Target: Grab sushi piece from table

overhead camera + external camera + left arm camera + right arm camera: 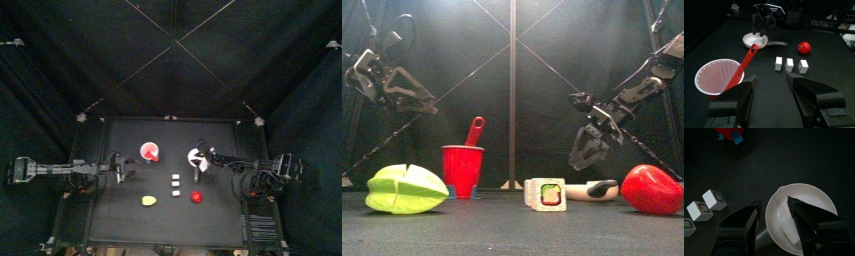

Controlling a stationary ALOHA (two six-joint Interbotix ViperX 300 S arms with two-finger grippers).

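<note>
Worktop [120,215]: large flat black rectangle with posts at its corners, carrying every small item
Sushi pieces [791,64]: three small white blocks in a short row near the worktop's middle, standing just beside one another and touched by neither arm; the front view shows the end one [545,194] with a dark edge and a red and green filling; the right wrist view catches the row too [704,208]
Left end effector [769,82]: released, jaws spread and holding nothing; it hangs above the worktop on the left side, with the red cup close beside it
Right end effector [773,208]: released, jaws apart, poised over the white pan with nothing between them; it hangs above the worktop and well apart from the sushi row
Red cup [462,170]: upright on the left, open mouth up, a red-handled utensil [474,131] leaning out of it
White pan [807,218]: a shallow white bowl with a dark handle, beneath the right end effector; a pale item lies inside it, too unclear to name
Red fruit [652,189]: rounded and glossy, at the front right, apart from the sushi
Green fruit [405,189]: yellow-green and ridged, at the front left
</note>
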